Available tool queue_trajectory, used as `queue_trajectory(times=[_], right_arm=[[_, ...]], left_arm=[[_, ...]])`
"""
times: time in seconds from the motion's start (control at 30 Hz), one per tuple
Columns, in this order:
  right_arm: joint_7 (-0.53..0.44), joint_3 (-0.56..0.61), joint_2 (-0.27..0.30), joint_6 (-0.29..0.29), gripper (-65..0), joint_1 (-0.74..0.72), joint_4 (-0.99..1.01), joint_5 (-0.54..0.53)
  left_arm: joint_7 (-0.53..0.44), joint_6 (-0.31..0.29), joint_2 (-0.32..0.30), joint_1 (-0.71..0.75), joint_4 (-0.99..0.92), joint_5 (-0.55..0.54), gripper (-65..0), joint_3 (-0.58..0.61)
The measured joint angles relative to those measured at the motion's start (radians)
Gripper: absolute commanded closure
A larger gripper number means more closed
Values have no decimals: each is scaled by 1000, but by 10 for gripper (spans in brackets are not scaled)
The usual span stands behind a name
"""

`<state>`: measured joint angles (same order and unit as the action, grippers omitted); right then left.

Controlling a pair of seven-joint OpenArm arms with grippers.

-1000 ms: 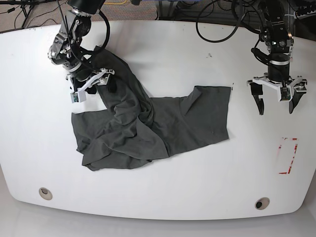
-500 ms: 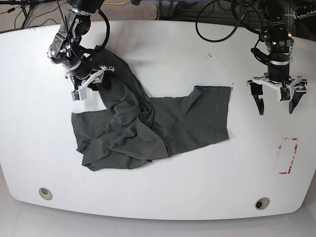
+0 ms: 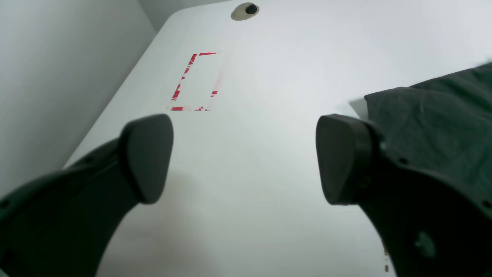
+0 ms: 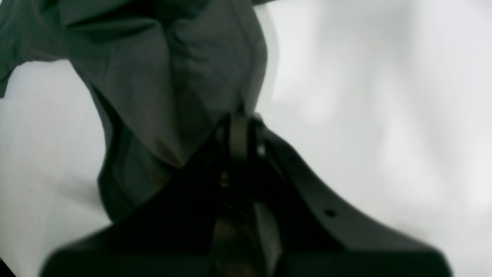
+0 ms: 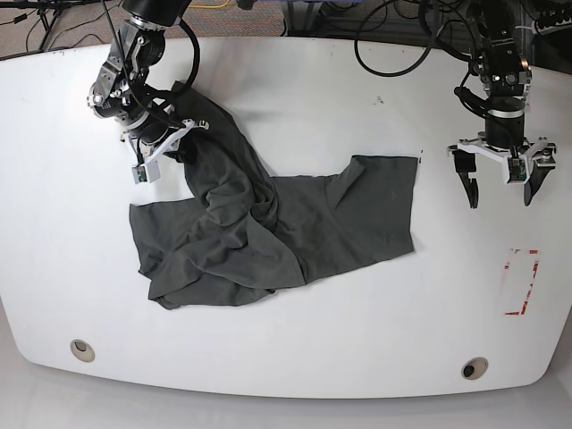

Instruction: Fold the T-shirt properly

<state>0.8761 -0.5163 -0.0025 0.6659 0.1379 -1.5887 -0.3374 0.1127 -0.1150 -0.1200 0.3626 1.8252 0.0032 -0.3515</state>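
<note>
A robot lab bench, not a home.

You are looking at a white table (image 5: pixel 295 80) with rounded corners, two round cable ports (image 5: pixel 475 368) near its front edge and a rectangle of worn red tape (image 5: pixel 521 281) marked on the top. Two black robot arms (image 5: pixel 496 54) stand over it at the back corners, and loose black cables (image 5: pixel 393 36) trail behind them across a carpeted floor (image 5: pixel 250 16). In the left wrist view a plain grey wall (image 3: pixel 57 57) runs just beside the table edge.
</note>
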Motion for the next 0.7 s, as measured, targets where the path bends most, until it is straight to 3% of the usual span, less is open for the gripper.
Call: queue_trajectory(times=[0.37,0.63,0.7], right_arm=[[0,-11,14,-71,0,25,-38,4],[0,-14,33,-82,0,34,-48,16],[4,-14,37,-55,0,32,-48,17]], left_arm=[[15,-2,0,-23,-5,-1,-561,16],[35,-1,0,-51,-20,0,-558,35],[34,0,-1,-58,-20,0,-558,55]])
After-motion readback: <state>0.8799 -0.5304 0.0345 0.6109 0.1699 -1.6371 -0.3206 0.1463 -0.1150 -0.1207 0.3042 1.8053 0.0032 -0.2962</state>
